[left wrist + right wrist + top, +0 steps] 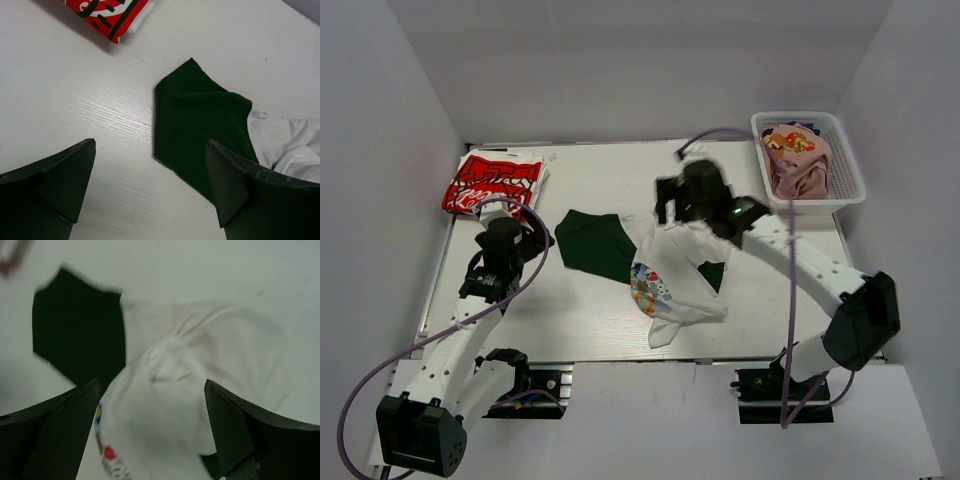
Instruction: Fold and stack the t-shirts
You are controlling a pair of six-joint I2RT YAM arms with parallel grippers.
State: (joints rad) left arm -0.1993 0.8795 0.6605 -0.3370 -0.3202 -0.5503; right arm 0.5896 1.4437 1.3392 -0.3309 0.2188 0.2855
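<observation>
Viewed from above, a white t-shirt [672, 275] with a colourful print lies crumpled at the middle of the table [570, 325]. Its dark green sleeve is spread flat to the left. A folded red-and-white t-shirt [492, 183] lies at the far left corner, apart from it. A pink t-shirt [798, 160] is bunched inside the white basket [806, 116] at the far right. The left gripper [150, 145] has its fingers spread wide and holds nothing, above bare table beside the dark green sleeve's left edge. The right gripper [150, 385] has its fingers spread wide over the white t-shirt's bunched top. The blurred wrist view leaves contact with the cloth uncertain.
</observation>
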